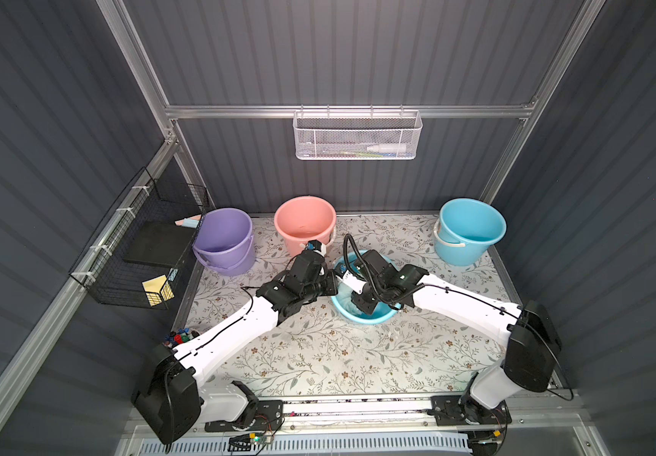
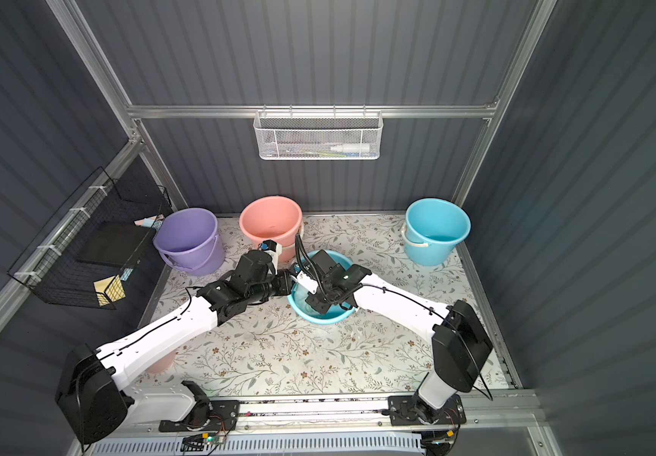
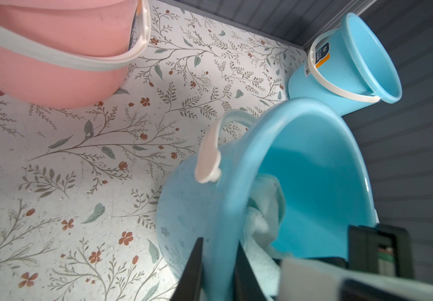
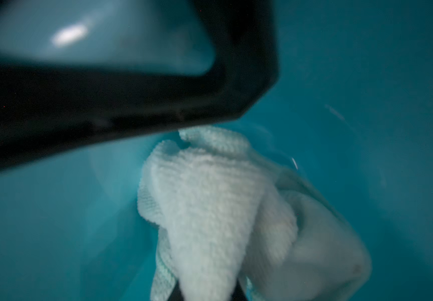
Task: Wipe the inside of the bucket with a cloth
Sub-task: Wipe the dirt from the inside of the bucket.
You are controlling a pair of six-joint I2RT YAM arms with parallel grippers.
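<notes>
Left gripper (image 3: 219, 271) clamps the rim of the blue bucket (image 3: 314, 169), tipped on the counter (image 1: 318, 355). Right gripper (image 4: 207, 292), pinching the white cloth (image 4: 210, 195), is inside. A hard push could wrench that rim loose.

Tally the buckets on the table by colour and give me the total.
Purple bucket: 1
Pink bucket: 1
Blue: 2, the upright blue bucket and the tilted blue bucket
Total: 4
</notes>
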